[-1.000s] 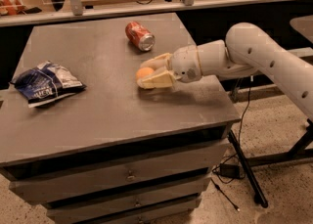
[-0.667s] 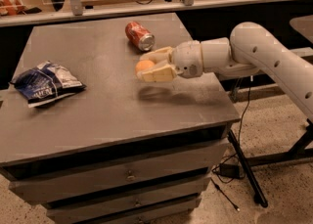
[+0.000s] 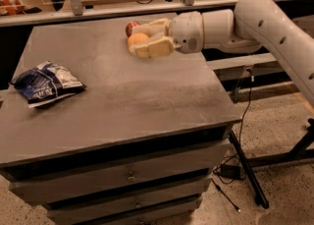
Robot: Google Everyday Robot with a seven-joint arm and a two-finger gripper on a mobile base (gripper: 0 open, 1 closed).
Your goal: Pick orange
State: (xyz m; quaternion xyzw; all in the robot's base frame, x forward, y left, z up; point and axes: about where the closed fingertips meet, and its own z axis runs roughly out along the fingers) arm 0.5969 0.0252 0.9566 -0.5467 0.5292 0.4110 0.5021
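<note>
The orange (image 3: 137, 39) is a small round orange fruit held between the cream-coloured fingers (image 3: 154, 47) of my gripper (image 3: 142, 37). The gripper is shut on it and holds it lifted above the grey table top (image 3: 122, 96), over the far middle part. The white arm (image 3: 255, 22) reaches in from the right. The red soda can (image 3: 130, 27) is mostly hidden behind the gripper; only a small red end shows.
A crumpled blue and white chip bag (image 3: 45, 82) lies near the table's left edge. The table is a drawer cabinet with a front edge (image 3: 122, 140). A black stand and cables (image 3: 245, 170) sit on the floor to the right. A shelf rail (image 3: 98, 8) runs behind.
The gripper has risen from the table surface with the orange in it and now sits higher, in front of the soda can.
</note>
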